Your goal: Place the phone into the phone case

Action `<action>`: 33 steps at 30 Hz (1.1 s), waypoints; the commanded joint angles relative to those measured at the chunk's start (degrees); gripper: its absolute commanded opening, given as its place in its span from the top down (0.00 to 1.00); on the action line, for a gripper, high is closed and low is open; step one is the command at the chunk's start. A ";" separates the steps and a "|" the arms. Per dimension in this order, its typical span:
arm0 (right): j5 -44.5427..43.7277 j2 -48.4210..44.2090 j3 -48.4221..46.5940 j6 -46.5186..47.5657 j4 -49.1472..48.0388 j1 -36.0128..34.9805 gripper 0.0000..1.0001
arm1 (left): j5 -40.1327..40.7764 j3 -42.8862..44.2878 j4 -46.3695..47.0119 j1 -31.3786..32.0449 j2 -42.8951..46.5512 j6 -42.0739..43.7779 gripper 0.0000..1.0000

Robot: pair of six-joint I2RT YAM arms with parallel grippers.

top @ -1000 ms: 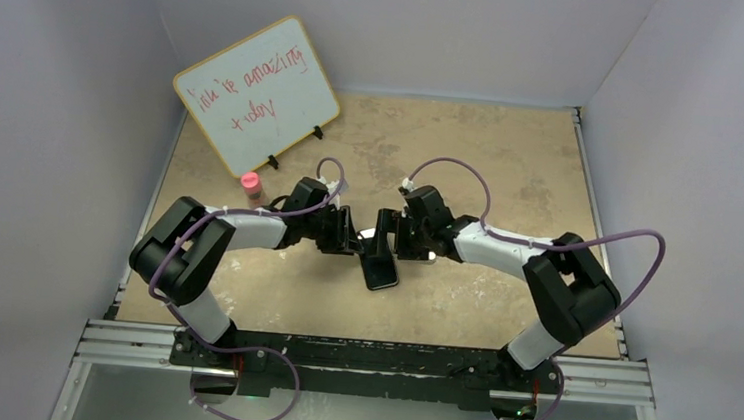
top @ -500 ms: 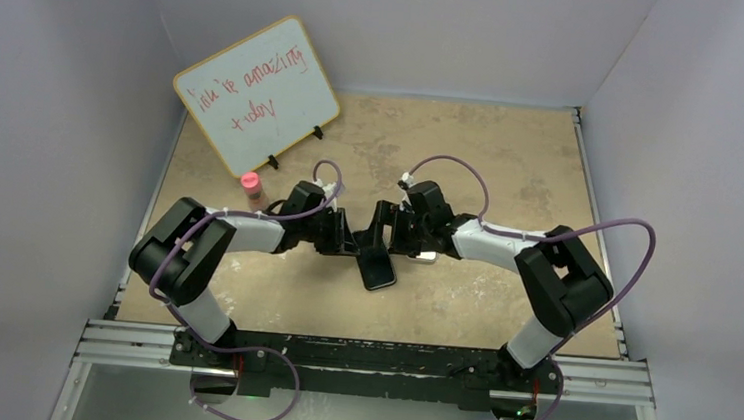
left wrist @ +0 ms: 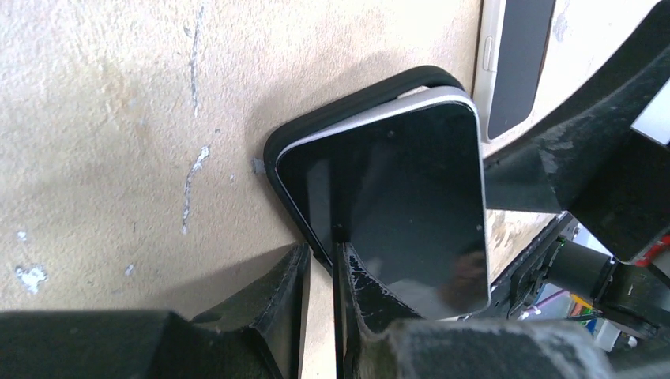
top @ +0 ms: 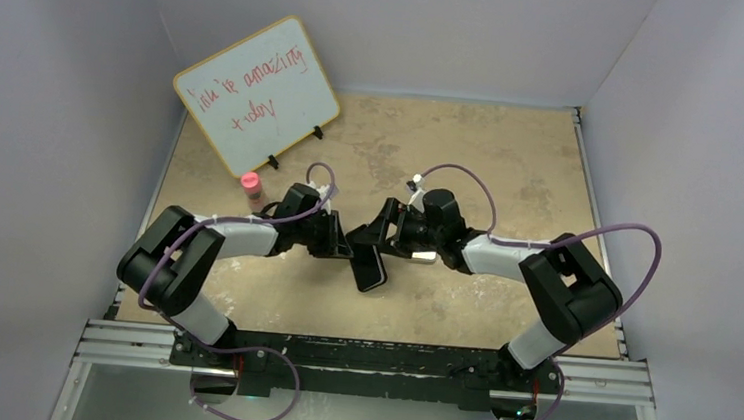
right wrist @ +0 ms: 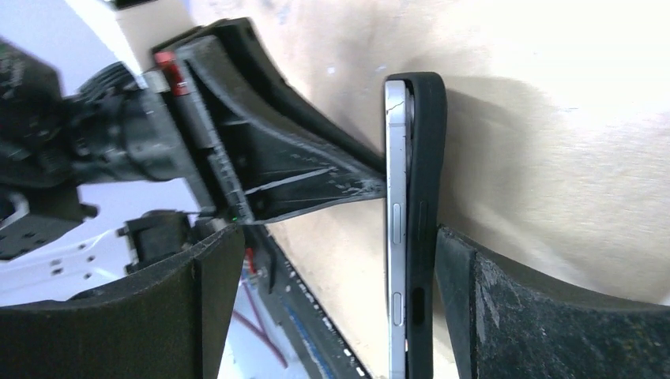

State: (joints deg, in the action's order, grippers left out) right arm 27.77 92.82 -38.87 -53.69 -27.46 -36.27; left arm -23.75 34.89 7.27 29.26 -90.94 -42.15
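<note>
Phone (left wrist: 395, 197) on case (left wrist: 348, 104), pinched by left gripper (left wrist: 320, 268)

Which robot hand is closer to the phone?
Left. The left gripper pinches the phone and case at one edge, a jaw on the screen. The right gripper straddles them, jaws wide, with a gap on the phone's side.

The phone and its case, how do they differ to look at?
The phone has a glossy, reflecting screen; the case is matte. The phone has a silvery rim; the case is black all over. The case is slightly bigger, its edge showing round the phone's corner. Both are rounded rectangles.
</note>
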 commanded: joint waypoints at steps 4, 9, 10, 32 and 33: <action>9.36 -2.16 0.89 -5.47 -12.66 -1.80 0.13 | 3.28 -1.42 -3.67 0.44 0.12 2.56 0.80; 6.83 -0.79 0.43 -2.99 -9.24 -1.79 0.17 | 2.99 -1.19 -3.97 0.41 0.49 2.51 0.80; 6.22 -0.53 0.05 -2.23 -8.25 -1.79 0.19 | 2.94 -1.14 -3.93 0.46 0.50 2.43 0.80; -4.95 -1.30 -4.20 8.55 10.46 -1.95 0.99 | 3.05 -0.60 -3.60 0.40 -0.51 1.99 0.77; -5.38 -1.52 -4.32 8.94 10.99 -1.97 1.00 | 2.85 -0.57 -3.46 0.40 -0.60 2.05 0.77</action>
State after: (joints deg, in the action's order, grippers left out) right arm 25.96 92.27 -41.19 -47.22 -19.03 -37.80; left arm -23.31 34.61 5.32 29.34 -89.89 -41.34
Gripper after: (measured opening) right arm 0.062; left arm 0.224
